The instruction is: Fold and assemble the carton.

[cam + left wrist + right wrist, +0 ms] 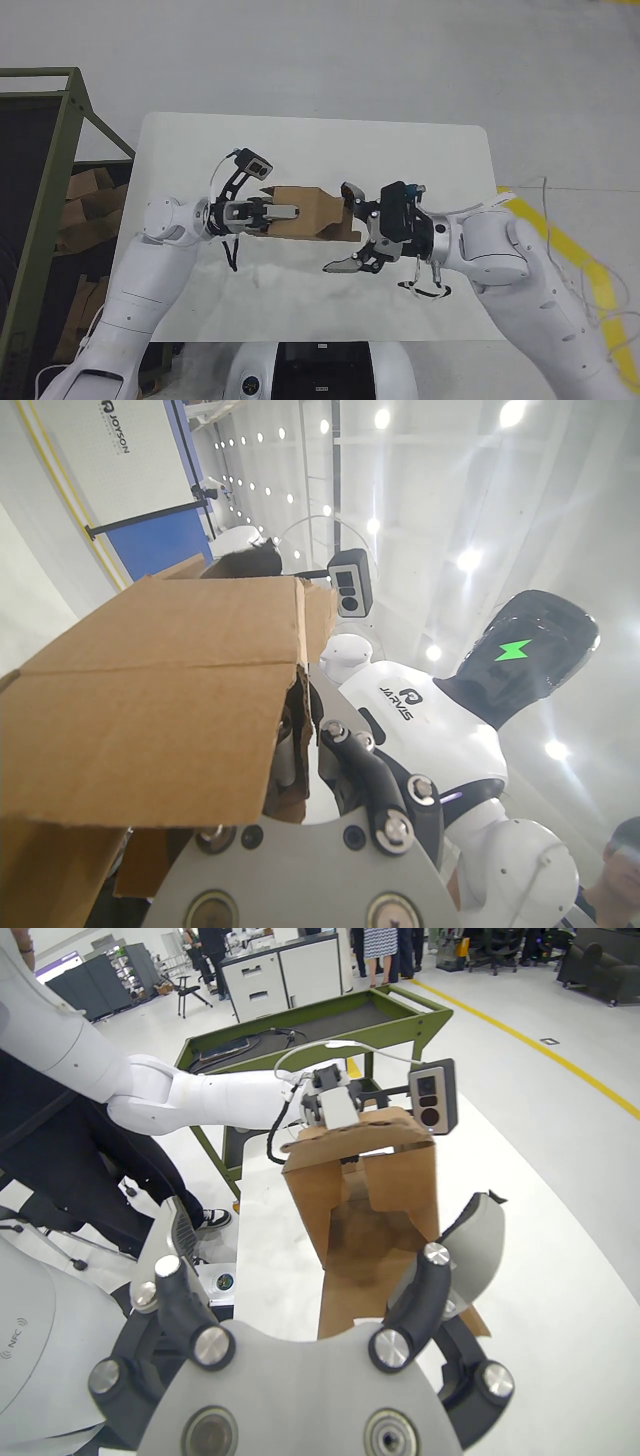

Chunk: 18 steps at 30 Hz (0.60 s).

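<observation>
Carton (312, 212) of brown cardboard is held over the middle of the white table (300, 140). It lies on its side between the 2 arms, partly opened into a square tube.

On the right, the right gripper (340, 228) sits at the carton's open end with its 2 fingers spread wide apart. In the top view, 1 finger (350, 192) is just beside the far corner of that end. The other (342, 264) stands off toward the robot, clear of the cardboard.

In the right wrist view the right gripper (332, 1213) faces straight into the carton (380, 1188). A loose flap (350, 1298) reaches from the bottom wall toward the wrist. The curved finger (475, 1238) is just beside the side wall; I cannot tell whether it touches. Through the opening, 2 inner flaps show with a gap between them.

At the carton's other end, the left gripper (337, 1115) is clamped on the top wall, with 1 light finger lying on the outside. The top view shows the left gripper (290, 212) closed on that end from the left side. In the left wrist view the carton (150, 710) shows a creased panel with a ragged corner, close over the wrist.

Beyond the table's left edge stands a green metal cart (55, 110) with scraps of cardboard (95, 195) on its lower level. A yellow line (570, 250) crosses the grey floor on the right.
</observation>
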{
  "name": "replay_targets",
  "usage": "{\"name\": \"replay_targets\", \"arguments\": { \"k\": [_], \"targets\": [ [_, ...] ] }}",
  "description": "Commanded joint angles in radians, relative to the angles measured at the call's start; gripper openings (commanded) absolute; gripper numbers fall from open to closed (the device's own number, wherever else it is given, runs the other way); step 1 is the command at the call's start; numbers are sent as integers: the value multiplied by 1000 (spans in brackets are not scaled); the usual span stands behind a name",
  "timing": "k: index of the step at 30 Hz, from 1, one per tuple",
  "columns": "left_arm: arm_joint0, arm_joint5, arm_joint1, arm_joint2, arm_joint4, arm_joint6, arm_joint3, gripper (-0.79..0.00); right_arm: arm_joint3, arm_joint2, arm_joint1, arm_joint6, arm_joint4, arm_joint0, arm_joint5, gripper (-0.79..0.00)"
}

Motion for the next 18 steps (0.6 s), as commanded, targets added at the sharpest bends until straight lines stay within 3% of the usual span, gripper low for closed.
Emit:
{"name": "replay_targets", "arguments": {
  "k": [1, 9, 18],
  "targets": [
    [6, -28, 0, -1, 29, 15, -10, -785, -10, 31, 4, -28, -7, -26, 26, 0],
    [27, -94, 2, -10, 58, 35, -38, -785, -42, 133, 10, -157, -5, -136, 178, 0],
    [42, -153, 5, -11, 147, 63, -61, -785, -107, 141, 10, -139, -16, -171, 263, 0]
  ]
}}
